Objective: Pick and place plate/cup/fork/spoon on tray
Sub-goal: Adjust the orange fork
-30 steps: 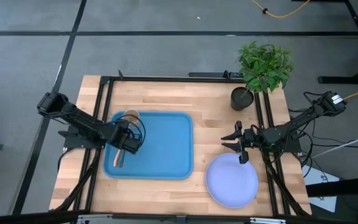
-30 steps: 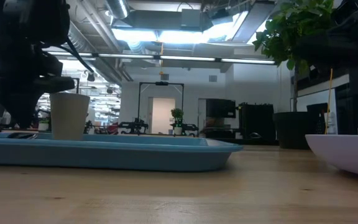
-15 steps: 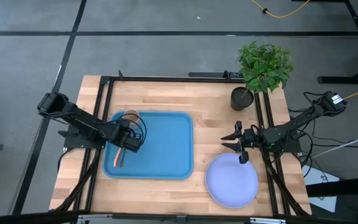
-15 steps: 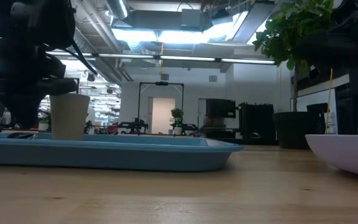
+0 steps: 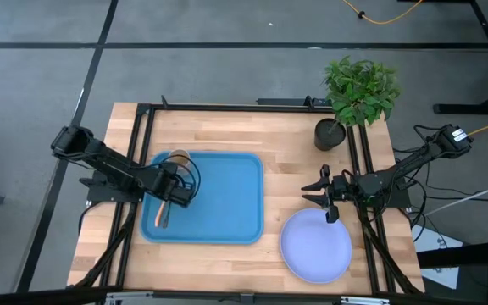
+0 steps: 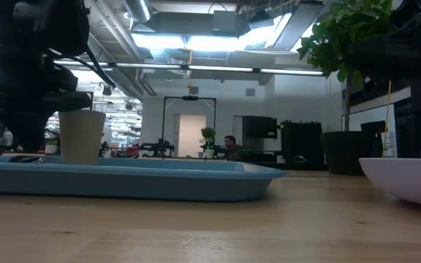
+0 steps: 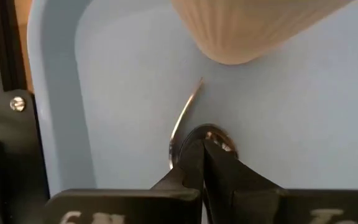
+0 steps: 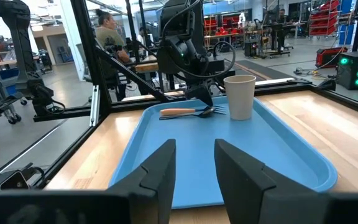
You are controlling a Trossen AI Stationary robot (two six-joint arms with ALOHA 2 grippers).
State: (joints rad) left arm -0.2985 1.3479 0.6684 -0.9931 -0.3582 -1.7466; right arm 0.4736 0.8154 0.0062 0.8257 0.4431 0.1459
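Observation:
The blue tray (image 5: 227, 203) lies on the table's left half. The tan cup (image 5: 179, 158) stands upright in its far left corner. The orange-handled fork (image 5: 161, 215) lies on the tray's left part, and a dark spoon (image 8: 182, 116) lies beside it. My left gripper (image 5: 176, 193) is down at the tray floor, shut at the spoon's oval bowl (image 7: 213, 134), just near of the cup (image 7: 260, 31). My right gripper (image 5: 327, 202) is open and empty above the far edge of the lavender plate (image 5: 316, 246), which lies on the table at the front right. My left gripper has its shut fingertips (image 7: 194, 155) at the spoon's bowl end (image 7: 221, 140), coming from above and pointing down at the tray. The fingers themselves hide the place of contact. The spoon lies on the tray floor.
A black plant pot (image 5: 329, 133) with green leaves stands at the table's far right. Black frame rails run along the table's left and right sides. The tray's right half (image 5: 235, 182) is bare blue floor. Bare wood lies between tray and plate.

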